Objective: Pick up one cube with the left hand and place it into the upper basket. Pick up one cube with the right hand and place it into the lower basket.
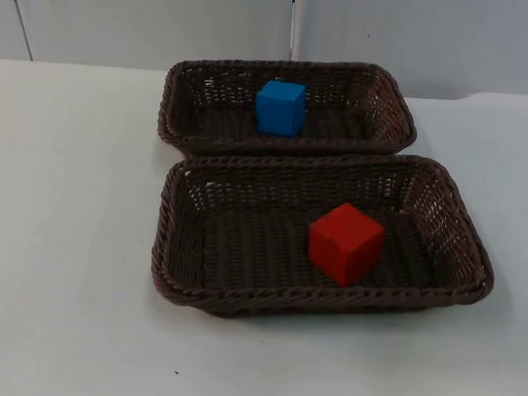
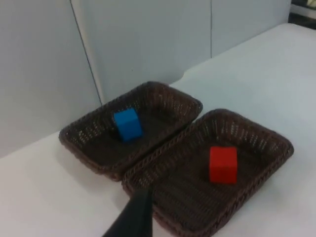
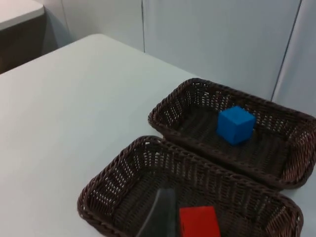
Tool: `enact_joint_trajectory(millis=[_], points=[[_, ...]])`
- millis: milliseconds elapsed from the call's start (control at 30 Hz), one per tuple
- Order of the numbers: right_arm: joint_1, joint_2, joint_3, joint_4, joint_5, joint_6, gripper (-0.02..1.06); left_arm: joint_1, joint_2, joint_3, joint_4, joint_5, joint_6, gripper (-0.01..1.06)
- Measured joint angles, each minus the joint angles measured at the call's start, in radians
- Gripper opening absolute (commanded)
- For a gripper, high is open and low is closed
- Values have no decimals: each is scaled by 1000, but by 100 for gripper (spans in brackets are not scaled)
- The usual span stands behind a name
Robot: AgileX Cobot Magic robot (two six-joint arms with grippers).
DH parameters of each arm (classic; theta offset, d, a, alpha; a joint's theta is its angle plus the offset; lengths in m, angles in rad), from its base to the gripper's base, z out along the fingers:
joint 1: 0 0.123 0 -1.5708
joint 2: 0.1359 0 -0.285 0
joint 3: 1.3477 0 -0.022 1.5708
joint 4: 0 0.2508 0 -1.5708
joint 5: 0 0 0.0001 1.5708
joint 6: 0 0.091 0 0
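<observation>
- The blue cube (image 1: pixel 280 108) sits in the upper basket (image 1: pixel 184 111), near the middle.
- The red cube (image 1: pixel 344 243) sits in the lower basket (image 1: pixel 179 246), one corner turned toward the front.
- Both baskets run long from side to side.

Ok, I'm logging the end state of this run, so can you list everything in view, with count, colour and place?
upper basket: one, dark brown wicker, on the table at the far side, near the partition wall.
lower basket: one, dark brown wicker, just in front of the upper one, their rims meeting.
blue cube: one, inside the upper basket, left of its middle.
red cube: one, inside the lower basket, right of its middle.
table: one, white, under both baskets.
partition wall: grey, behind the table.
left gripper's fingertip: black, in the left wrist view.
right gripper's fingertip: black, in the right wrist view.
</observation>
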State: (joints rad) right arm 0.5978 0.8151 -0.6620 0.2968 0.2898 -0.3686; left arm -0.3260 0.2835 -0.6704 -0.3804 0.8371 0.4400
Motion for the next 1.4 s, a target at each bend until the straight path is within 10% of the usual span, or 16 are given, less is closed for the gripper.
enact_joint_trajectory(millis=[1400], points=[[1,-326,122,0,270,10,75,0,-279,152,230,123,-275,101]])
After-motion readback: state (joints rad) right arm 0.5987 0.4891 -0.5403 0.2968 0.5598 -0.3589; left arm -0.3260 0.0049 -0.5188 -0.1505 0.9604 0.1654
